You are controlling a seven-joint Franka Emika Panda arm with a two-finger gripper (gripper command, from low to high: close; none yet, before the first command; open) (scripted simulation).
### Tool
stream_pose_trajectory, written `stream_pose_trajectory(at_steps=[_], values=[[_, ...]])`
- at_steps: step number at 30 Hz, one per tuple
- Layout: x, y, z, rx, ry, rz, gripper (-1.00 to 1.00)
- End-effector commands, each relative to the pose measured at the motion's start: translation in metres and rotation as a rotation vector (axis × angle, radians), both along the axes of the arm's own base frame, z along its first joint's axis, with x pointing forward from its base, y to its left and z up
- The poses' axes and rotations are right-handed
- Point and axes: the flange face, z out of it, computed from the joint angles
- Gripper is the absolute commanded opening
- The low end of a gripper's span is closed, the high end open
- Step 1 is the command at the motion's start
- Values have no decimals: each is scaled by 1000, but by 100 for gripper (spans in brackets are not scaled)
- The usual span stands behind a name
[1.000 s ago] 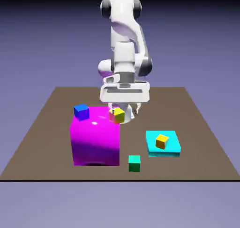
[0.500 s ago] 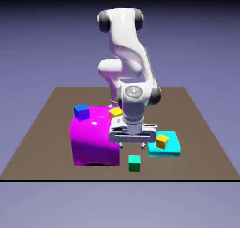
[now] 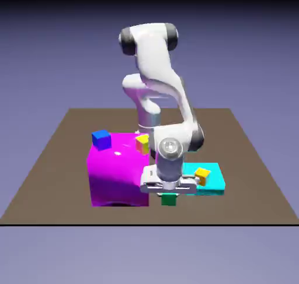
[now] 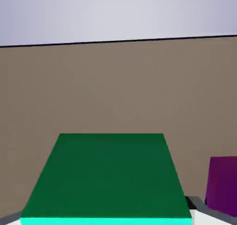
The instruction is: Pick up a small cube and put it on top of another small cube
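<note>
A small green cube (image 3: 169, 200) is held just above the brown table near its front edge, and my gripper (image 3: 169, 195) has come down over it. The hand view is filled low down by the green cube (image 4: 109, 173), which sits between the fingers and hides most of them. The jaws are shut on its sides, and the cube is a little off the table. A small orange-yellow cube (image 3: 202, 175) lies on a flat cyan slab (image 3: 214, 185) just to the exterior view's right of the hand. Two more small cubes, one blue (image 3: 101, 139) and one yellow (image 3: 142, 143), sit on a large magenta block (image 3: 115, 171).
The magenta block stands close on the exterior view's left of the hand, and its dark purple side (image 4: 223, 185) shows at the hand view's right edge. The cyan slab lies close on the other side. The table's front edge (image 3: 149, 224) runs just beyond the green cube.
The hand swung from beside the yellow cube at the magenta block's top, forward and down onto the green cube. Its jaws went from open to shut.
</note>
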Motion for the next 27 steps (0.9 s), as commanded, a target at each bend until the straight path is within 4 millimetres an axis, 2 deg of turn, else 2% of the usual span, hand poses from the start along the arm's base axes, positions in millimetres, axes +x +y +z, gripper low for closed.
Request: stream_pose_trajectory(at_steps=[1,6,9,12,15,16,17,18,23,24,25,27], values=[[1,-7,18,-15,-3,-3,-100],[-5,-37,113,-56,-16,-30,-100],[-21,-108,164,-60,-12,-165,-100],[-52,-175,212,-38,-8,-301,-100],[-94,-252,239,1,-1,-475,-100],[-109,-275,242,15,1,-534,-100],[-117,-295,235,18,5,-585,-100],[-117,-295,235,18,5,-585,-100],[-133,-285,169,18,5,-585,-100],[-133,-285,169,18,5,-585,100],[-133,-285,169,18,5,-585,100],[-125,-290,195,18,5,-585,100]])
